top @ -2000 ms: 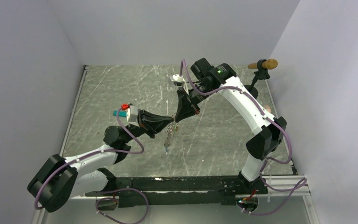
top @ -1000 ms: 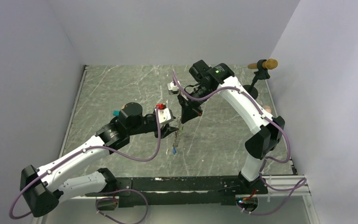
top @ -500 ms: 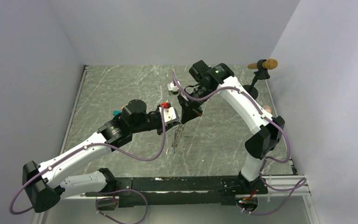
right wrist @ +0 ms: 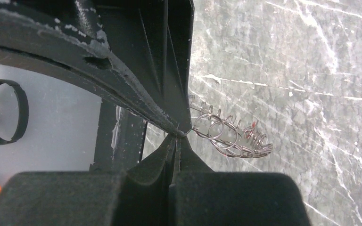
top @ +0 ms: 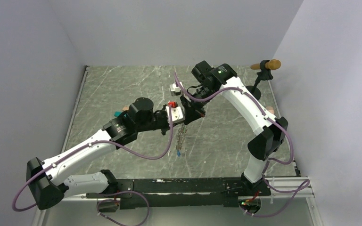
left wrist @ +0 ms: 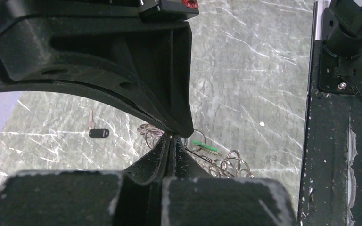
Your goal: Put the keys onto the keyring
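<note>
The keyring (top: 181,136), a thin wire loop strung with many small metal rings, hangs above the table between both arms. A blue key (top: 176,153) dangles at its lowest point. My right gripper (right wrist: 178,134) is shut on the wire, and the rings (right wrist: 227,137) fan out to its right. My left gripper (left wrist: 171,137) is shut on the same wire right beside the right gripper's fingers (left wrist: 169,94). A green key (left wrist: 205,146) hangs on the rings (left wrist: 226,165) just past the left fingertips.
A black key fob (left wrist: 99,133) with a small metal key lies on the marble table (top: 122,89). A teal block (top: 118,113) lies by the left arm's wrist. A stand with a tan knob (top: 265,66) is at the far right corner. The black base rail (left wrist: 339,155) runs along the near edge.
My left arm has swung right toward the hanging keyring and its jaws are shut on the wire. The right gripper has kept holding the ring in place.
</note>
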{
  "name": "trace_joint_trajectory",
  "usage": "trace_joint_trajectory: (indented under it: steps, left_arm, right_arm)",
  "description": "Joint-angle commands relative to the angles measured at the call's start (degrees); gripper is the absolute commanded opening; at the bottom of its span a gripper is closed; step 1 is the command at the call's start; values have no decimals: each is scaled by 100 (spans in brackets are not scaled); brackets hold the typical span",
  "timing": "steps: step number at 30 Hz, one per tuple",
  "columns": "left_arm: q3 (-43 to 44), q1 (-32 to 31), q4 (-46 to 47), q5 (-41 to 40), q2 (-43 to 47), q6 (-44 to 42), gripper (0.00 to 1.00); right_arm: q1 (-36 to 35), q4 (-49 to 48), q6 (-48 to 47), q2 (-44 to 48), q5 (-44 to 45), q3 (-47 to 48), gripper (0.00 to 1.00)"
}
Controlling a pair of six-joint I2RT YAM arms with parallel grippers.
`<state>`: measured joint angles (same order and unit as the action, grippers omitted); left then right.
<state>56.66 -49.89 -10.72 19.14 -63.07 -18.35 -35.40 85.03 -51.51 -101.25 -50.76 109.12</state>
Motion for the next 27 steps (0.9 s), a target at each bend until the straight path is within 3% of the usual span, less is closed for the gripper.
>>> trace_joint_trajectory:
  steps: [1, 5, 8, 15, 21, 27]
  left_arm:
    - [386, -56, -290, -125, -163, -9, 2]
    - [342, -65, -336, -227, -111, -15, 25]
    - [316, -74, -321, -273, -33, -52, 29]
    - [319, -74, -302, -213, -31, -42, 24]
    - [493, -74, -535, -111, -193, -87, 0]
    - [153, -80, -65, -290, 60, 131, 0]
  right_arm:
    - [-59, 62, -88, 66, -241, 135, 0]
    - [-50, 60, -88, 70, -241, 127, 0]
    - [-60, 65, -88, 68, -241, 135, 0]
    - [-82, 61, -88, 71, -250, 136, 0]
    - [-81, 65, -88, 101, -266, 119, 0]
    - [-82, 64, -105, 145, -358, 95, 1]
